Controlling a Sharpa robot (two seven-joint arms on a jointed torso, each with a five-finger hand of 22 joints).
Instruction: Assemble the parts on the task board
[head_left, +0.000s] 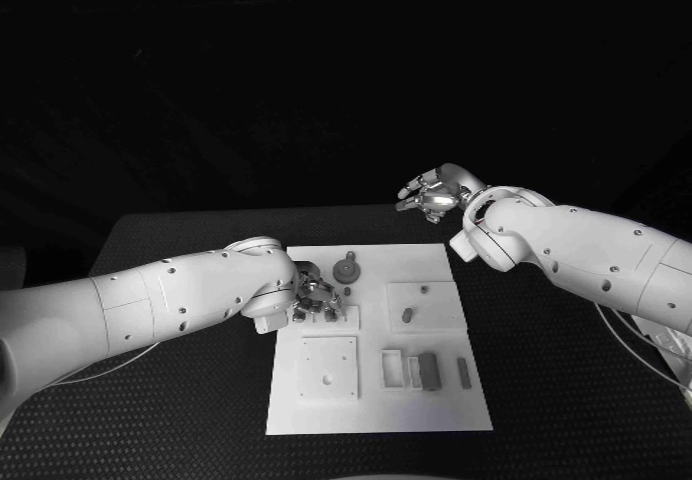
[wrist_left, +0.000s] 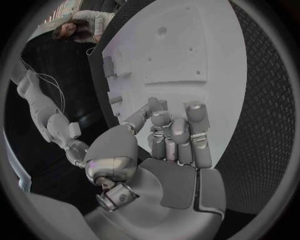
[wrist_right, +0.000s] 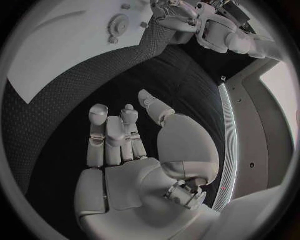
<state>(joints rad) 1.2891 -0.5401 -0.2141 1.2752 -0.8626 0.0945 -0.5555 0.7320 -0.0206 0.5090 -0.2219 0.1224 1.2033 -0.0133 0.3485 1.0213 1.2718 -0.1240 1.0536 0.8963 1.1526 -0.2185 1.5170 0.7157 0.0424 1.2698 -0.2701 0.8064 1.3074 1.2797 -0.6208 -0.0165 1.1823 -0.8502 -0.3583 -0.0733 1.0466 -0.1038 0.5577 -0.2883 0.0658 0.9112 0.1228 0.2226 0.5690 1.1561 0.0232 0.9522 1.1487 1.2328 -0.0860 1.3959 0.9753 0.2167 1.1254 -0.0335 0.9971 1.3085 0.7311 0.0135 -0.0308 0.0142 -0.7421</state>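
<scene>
The white task board (head_left: 378, 400) lies in the middle of the black table. My left hand (head_left: 319, 300) is low over its left part, fingers bent down close together onto the board (wrist_left: 187, 45); whether they hold a part is hidden. A grey gear (head_left: 346, 270) stands just beyond that hand. Two small parts (head_left: 424, 291) (head_left: 407, 315) lie in a raised panel on the board's right. My right hand (head_left: 437, 192) hangs above the table past the board's far right corner, its fingers (wrist_right: 109, 137) apart and holding nothing. From there the gear (wrist_right: 119, 22) is seen on the board (wrist_right: 56, 60).
A square plate (head_left: 329, 366) sits on the board's near left. Beside it stand a grey block (head_left: 427, 368) and a slim piece (head_left: 463, 372). Black table (head_left: 577, 400) runs round the board on every side.
</scene>
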